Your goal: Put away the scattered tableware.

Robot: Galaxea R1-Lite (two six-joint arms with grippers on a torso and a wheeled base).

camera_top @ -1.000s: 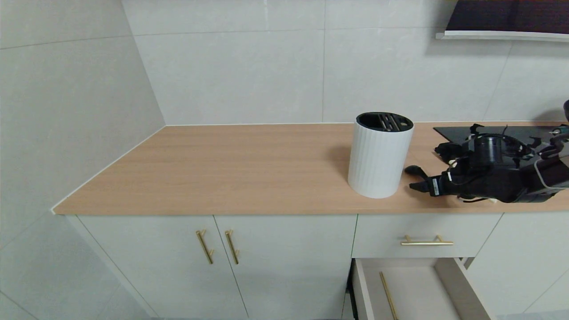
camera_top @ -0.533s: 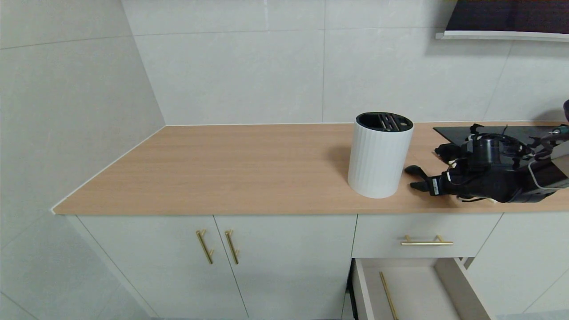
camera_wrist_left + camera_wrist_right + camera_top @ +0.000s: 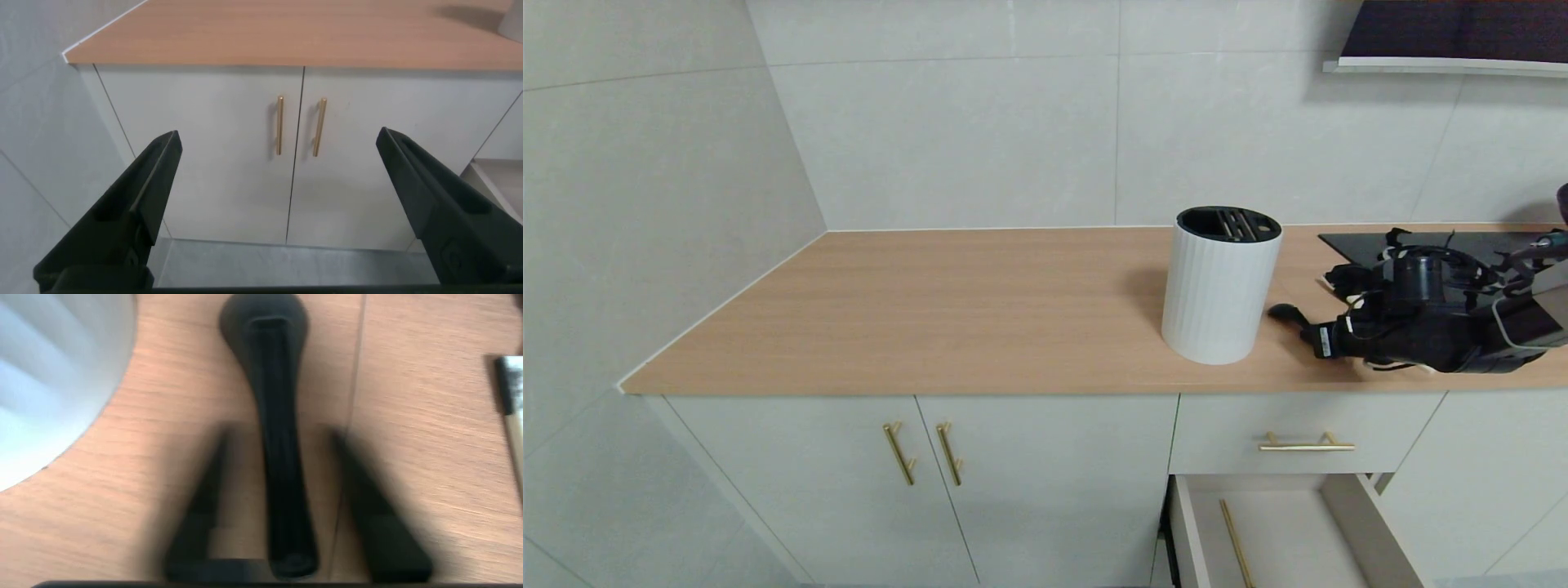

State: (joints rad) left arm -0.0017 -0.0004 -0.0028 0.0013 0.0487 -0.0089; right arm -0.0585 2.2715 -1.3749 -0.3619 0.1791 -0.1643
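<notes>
A black utensil handle lies flat on the wooden counter, its rounded end just right of a white ribbed holder with a black slotted top. My right gripper is low over the counter, closing, with one finger on each side of the handle and apart from it. The holder's wall stands close beside the handle's end. My left gripper is open and empty, down in front of the cabinet doors.
A thin pale utensil lies on the counter beside the black handle. A black cooktop lies behind my right arm. Below the counter a drawer stands pulled out. Two gold door handles face the left gripper.
My right gripper has drawn back slightly to the right along the black handle. The holder and the handle have not moved.
</notes>
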